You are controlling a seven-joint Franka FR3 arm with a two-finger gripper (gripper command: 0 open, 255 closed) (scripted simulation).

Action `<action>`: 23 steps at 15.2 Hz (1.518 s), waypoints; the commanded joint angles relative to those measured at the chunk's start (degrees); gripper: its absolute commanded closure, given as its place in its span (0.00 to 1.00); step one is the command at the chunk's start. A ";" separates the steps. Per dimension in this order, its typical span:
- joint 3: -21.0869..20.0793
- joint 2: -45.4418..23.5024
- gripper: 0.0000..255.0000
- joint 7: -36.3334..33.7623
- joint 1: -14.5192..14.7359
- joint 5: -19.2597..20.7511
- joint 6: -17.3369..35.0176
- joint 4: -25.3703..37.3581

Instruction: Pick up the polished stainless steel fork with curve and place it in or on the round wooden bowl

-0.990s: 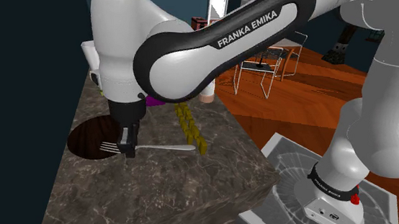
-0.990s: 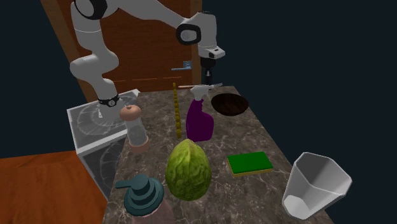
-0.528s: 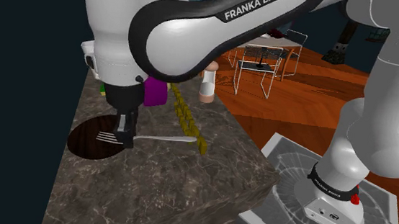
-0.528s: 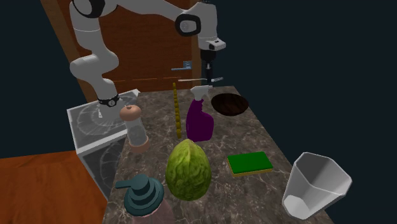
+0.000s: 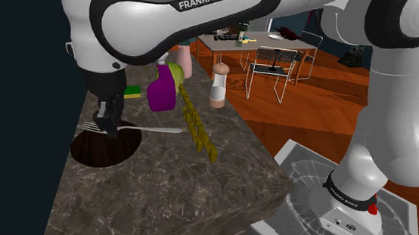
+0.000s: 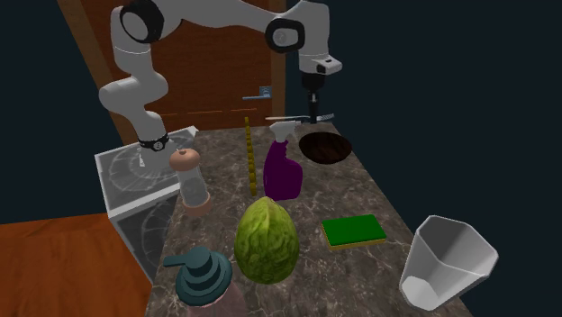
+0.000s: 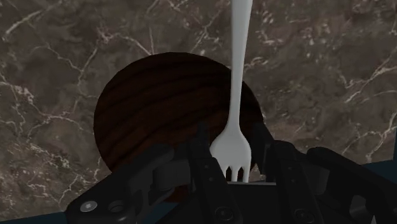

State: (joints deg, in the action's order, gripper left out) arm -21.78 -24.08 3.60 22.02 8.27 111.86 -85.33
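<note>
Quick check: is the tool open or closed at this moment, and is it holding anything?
The tool is shut on the fork, holding it in the air over the dark wooden bowl.

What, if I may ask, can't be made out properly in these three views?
- Wrist view: the fork has its handle end cut off by the top edge, and part of the bowl is hidden behind the gripper.
- Shoulder view: the sponge is partly hidden by the arm.
- Second exterior view: the pump bottle is cut off by the bottom edge.
</note>
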 commanded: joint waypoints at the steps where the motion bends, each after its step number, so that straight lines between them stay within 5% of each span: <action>1: 0.67 -5.03 1.00 0.59 0.87 1.30 -2.97 7.84; 4: 1.97 -14.54 1.00 2.38 2.73 3.10 -9.11 23.46; 18: 2.41 -15.46 1.00 1.73 1.78 3.63 1.02 14.07; 23: 2.41 -15.45 1.00 1.73 1.78 3.63 1.02 14.07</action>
State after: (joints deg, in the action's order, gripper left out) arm -19.37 -39.52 5.33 23.79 11.90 112.87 -71.27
